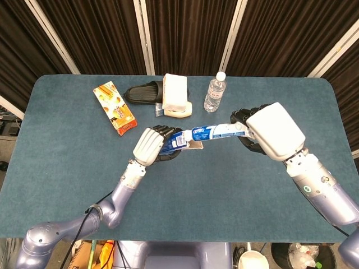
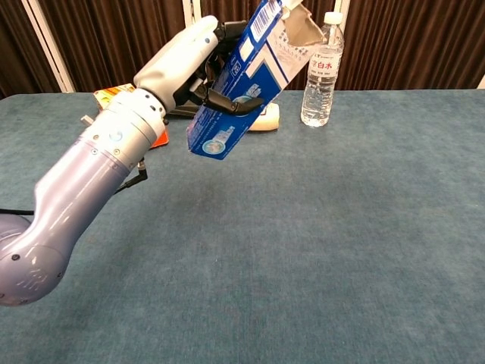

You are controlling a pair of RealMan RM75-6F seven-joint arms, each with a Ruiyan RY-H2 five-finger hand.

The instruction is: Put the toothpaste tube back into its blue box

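Observation:
My left hand point(image 1: 150, 145) grips the blue toothpaste box point(image 2: 244, 83) and holds it up off the table, tilted, with its open flap end point(image 2: 301, 23) pointing up and right. In the head view the box point(image 1: 175, 142) shows just past my left hand's fingers. My right hand point(image 1: 269, 130) holds the white and blue toothpaste tube point(image 1: 216, 132) level. The tube's cap end sits at the box's open mouth, touching or just inside it. The chest view shows my left hand point(image 2: 198, 54) but neither the right hand nor the tube.
At the back of the blue table point(image 1: 224, 185) stand a water bottle point(image 1: 213, 92), a cream block point(image 1: 176, 95) with a black slipper point(image 1: 143, 93) beside it, and an orange packet point(image 1: 114, 107). The bottle point(image 2: 320, 68) stands close behind the raised box.

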